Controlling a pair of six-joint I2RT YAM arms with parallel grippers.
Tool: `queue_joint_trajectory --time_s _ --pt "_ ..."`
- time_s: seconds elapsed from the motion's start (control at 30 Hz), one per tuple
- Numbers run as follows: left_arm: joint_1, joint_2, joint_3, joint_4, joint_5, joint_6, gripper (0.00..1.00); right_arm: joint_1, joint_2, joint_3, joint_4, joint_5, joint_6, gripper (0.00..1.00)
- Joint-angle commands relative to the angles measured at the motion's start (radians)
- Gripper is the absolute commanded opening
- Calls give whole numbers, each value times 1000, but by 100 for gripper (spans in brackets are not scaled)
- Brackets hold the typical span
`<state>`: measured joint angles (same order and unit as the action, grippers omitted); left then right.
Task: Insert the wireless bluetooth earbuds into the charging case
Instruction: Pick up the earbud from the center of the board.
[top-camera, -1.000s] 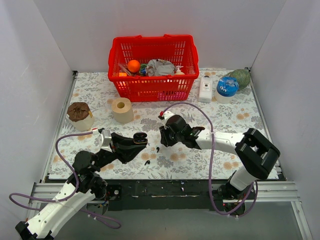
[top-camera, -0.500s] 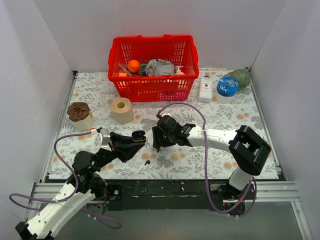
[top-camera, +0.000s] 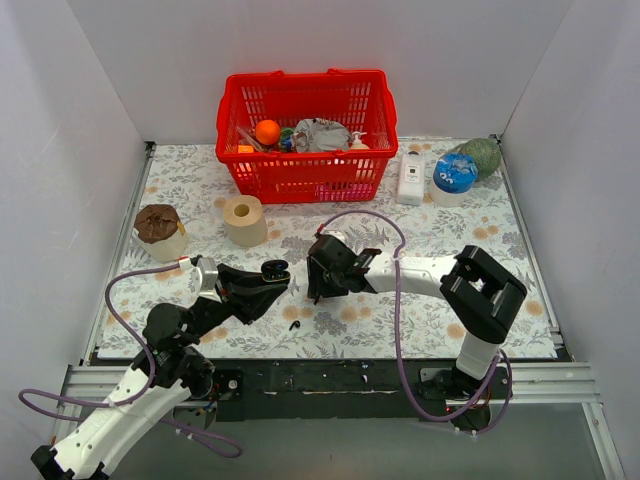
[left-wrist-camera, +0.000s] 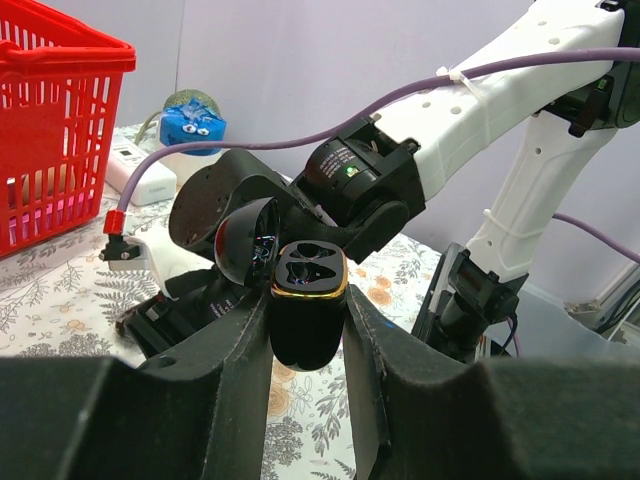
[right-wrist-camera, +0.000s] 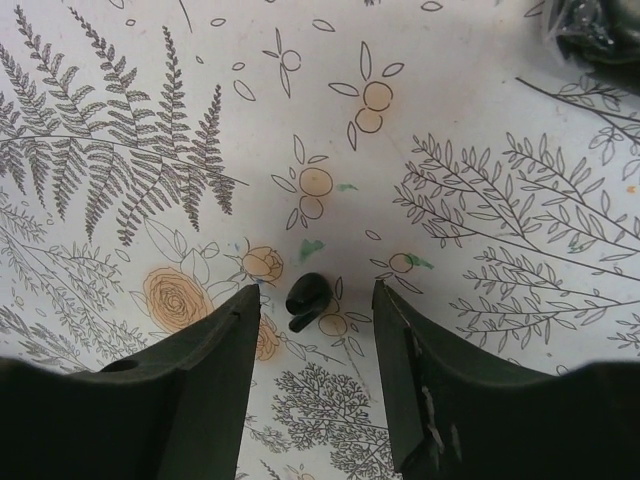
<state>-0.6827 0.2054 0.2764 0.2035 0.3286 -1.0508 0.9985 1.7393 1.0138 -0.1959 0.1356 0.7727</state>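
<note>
Looking through the left wrist camera, I saw the left claw (top-camera: 269, 280) clenched on the small glossy black oval charging case (left-wrist-camera: 306, 335), one finger pressed to each side of its body. The case stood roughly upright above the table, its domed lid (left-wrist-camera: 248, 243) hinged open and tipped back. A thin gold rim ran around the open mouth, and dark recesses showed inside. I could not make out anything seated in them.

The right claw (top-camera: 316, 288) hung just beside the case, pointed down at the floral-print table cover (top-camera: 420, 320), with its fingers spread apart and gripping nothing. In the right wrist view, one tiny black comma-shaped earbud (right-wrist-camera: 306, 295) lay on the cover between those two fingers, touching neither and somewhat nearer the finger on the left of that view.

From above, I saw a second tiny black stemmed bud (top-camera: 294, 324) lying on the cover nearer the arm bases, just below the gap between the two claws and apart from both.

Farther back stood a red plastic lattice basket (top-camera: 300, 178) and, to its left front, a tan tape roll (top-camera: 243, 221), both well away from the claws.
</note>
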Motion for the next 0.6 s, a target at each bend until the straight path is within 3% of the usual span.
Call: queue_joint_trajectory --time_s 0.0,0.57 --pt "-2 -17 37 -18 -14 15 0 12 43 34 -13 16 13 56" --pt "-2 -34 37 -30 -14 11 0 23 82 -1 -25 15 8 42"
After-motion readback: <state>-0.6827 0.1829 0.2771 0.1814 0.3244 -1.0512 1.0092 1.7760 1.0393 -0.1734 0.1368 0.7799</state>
